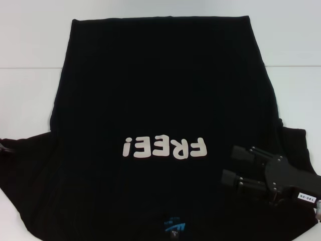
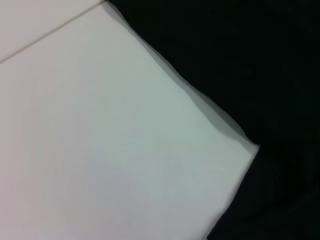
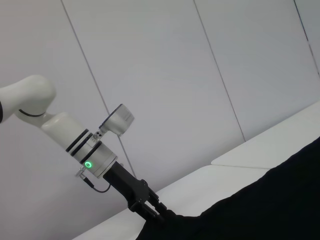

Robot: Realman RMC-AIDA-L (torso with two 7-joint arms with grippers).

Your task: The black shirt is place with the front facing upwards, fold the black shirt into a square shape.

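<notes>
The black shirt (image 1: 160,90) lies spread front-up on the white table (image 1: 30,95), with its white "FREE!" letters (image 1: 164,147) and blue neck label (image 1: 173,227) toward me. My right gripper (image 1: 229,164) hovers open over the shirt's right side, near the sleeve (image 1: 296,143), with nothing between its fingers. My left gripper (image 3: 151,210) is down at the outer edge of the left sleeve (image 1: 25,165), and only a sliver of it shows at the head view's left border. The left wrist view shows just the shirt's edge (image 2: 235,60) against the table.
White tabletop (image 2: 110,150) surrounds the shirt on the left, right and far sides, with a seam line (image 1: 296,66) running across it. A plain white panelled wall (image 3: 165,75) stands behind the table.
</notes>
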